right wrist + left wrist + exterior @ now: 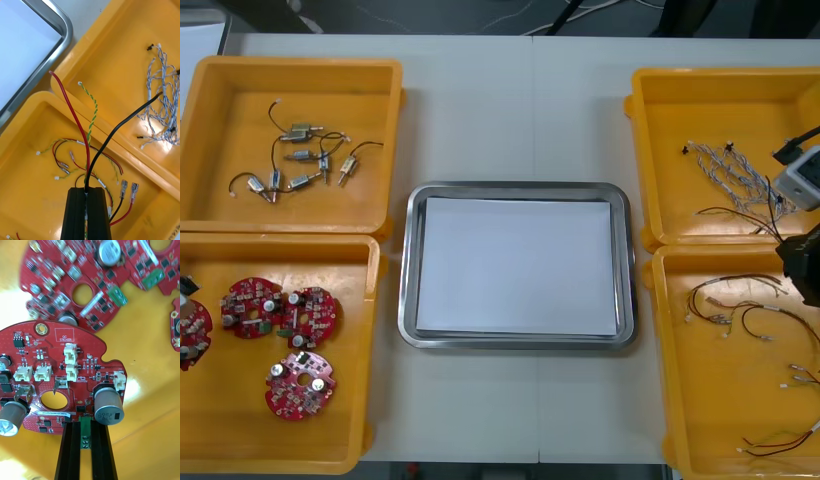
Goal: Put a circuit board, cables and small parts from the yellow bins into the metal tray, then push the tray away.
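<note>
Red circuit board (pixel 63 367) is pinched by left gripper (pixel 86 423), cables (pixel 75 116) by right gripper (pixel 86 190); next, lift both to metal tray (pixel 520 187)

A light table (pixel 510 120) is sitting flat and taking up most of the front view, and a thin line (pixel 532 110) is running down its top from the far edge. Beyond that far edge a dark floor (pixel 430 14) is showing, with a few pale cords (pixel 585 10) lying across it. A white thing (pixel 200 50) is poking in by the table's far left corner, and I cannot tell what it is.
</note>
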Controlling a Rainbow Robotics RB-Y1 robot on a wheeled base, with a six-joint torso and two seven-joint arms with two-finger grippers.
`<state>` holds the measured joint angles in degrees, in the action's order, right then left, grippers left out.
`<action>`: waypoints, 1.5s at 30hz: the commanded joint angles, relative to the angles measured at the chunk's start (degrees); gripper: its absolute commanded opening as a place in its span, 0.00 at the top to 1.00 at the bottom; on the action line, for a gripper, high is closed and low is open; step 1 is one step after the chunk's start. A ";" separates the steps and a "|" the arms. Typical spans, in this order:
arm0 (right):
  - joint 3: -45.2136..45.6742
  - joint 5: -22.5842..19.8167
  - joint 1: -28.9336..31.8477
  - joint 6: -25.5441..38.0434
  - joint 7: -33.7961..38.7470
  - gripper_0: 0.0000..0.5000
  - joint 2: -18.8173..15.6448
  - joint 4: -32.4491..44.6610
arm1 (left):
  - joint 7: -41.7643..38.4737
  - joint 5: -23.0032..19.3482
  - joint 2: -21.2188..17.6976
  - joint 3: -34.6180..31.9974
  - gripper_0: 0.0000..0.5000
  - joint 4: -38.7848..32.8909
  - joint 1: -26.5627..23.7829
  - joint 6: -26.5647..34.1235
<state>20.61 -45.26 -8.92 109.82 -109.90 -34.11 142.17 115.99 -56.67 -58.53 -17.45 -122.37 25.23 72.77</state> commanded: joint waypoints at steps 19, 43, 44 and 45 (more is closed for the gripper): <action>-6.46 5.27 -8.66 0.18 3.29 1.00 5.54 -2.69 | -38.29 -0.29 4.83 13.32 1.00 -4.55 -39.29 23.91; -11.73 11.43 -3.30 0.18 6.89 1.00 9.32 2.76 | -79.95 17.91 25.84 42.68 1.00 -4.20 -63.72 36.74; -11.73 11.34 -3.21 0.18 6.89 1.00 9.32 2.85 | -80.39 18.35 26.28 43.29 1.00 -4.20 -63.81 36.83; -11.73 11.34 -3.12 0.18 6.98 1.00 9.32 2.76 | -81.36 19.31 26.98 44.70 1.00 -3.93 -64.16 36.92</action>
<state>9.45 -33.90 -13.32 109.84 -104.57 -25.45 142.82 36.38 -39.72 -34.61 23.39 -125.53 -35.63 108.88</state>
